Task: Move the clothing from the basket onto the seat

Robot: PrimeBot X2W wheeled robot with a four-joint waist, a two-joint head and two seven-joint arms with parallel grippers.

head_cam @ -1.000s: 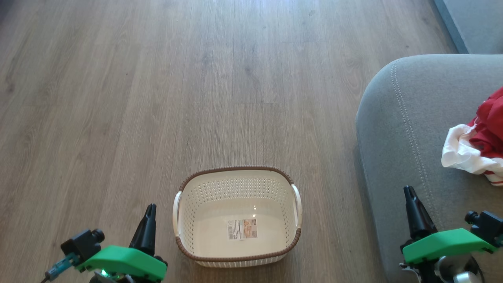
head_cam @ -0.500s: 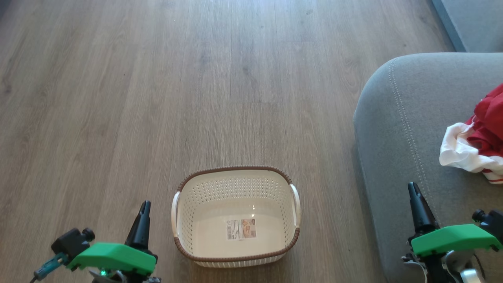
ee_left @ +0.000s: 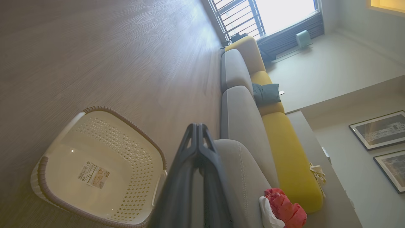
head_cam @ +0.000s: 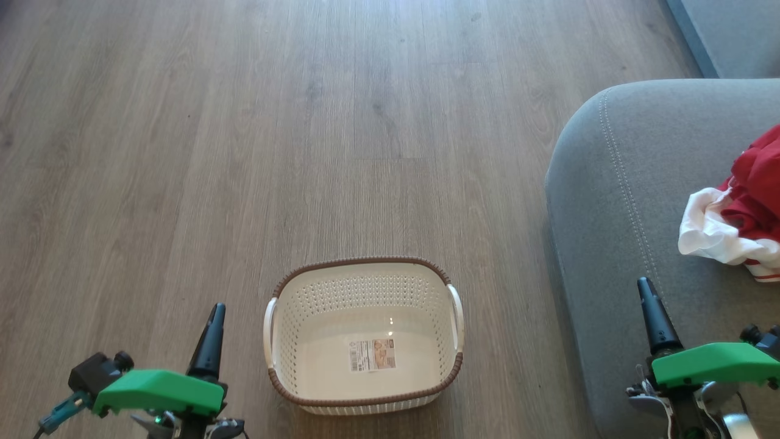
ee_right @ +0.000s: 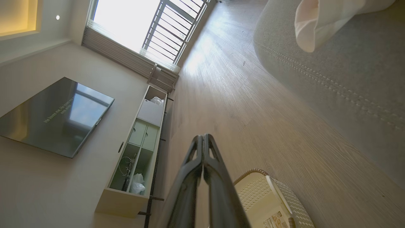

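The wooden floor (head_cam: 304, 122) runs out on all sides of the basket, its planks leading away from the robot in the head view. To the right of the basket, a strip of floor apart from it, stands the seat (head_cam: 609, 201), a grey upholstered cushion with a rounded corner and a line of pale stitching following its edge. It is far larger than the basket and rises above it.

The basket (head_cam: 359, 263) itself sits upright on the floor low in the middle of the head view. It is cream-white with perforated walls, a brown braided rim and a white handle on each side.

The clothing (head_cam: 749, 195) is out of the basket, lying on the seat well to the basket's right and a little farther from the robot. It is a crumpled heap of red fabric with a white fold hanging toward the basket.

The left gripper (head_cam: 216, 310) hovers just left of the basket, apart from its handle, with its two dark fingers pressed together and nothing between them. The right gripper (head_cam: 643, 285) hovers well to the basket's right, over the near part of the seat, its fingers likewise together and empty, short of the clothing.

A paper label (head_cam: 372, 355) lies flat on the basket's bottom.
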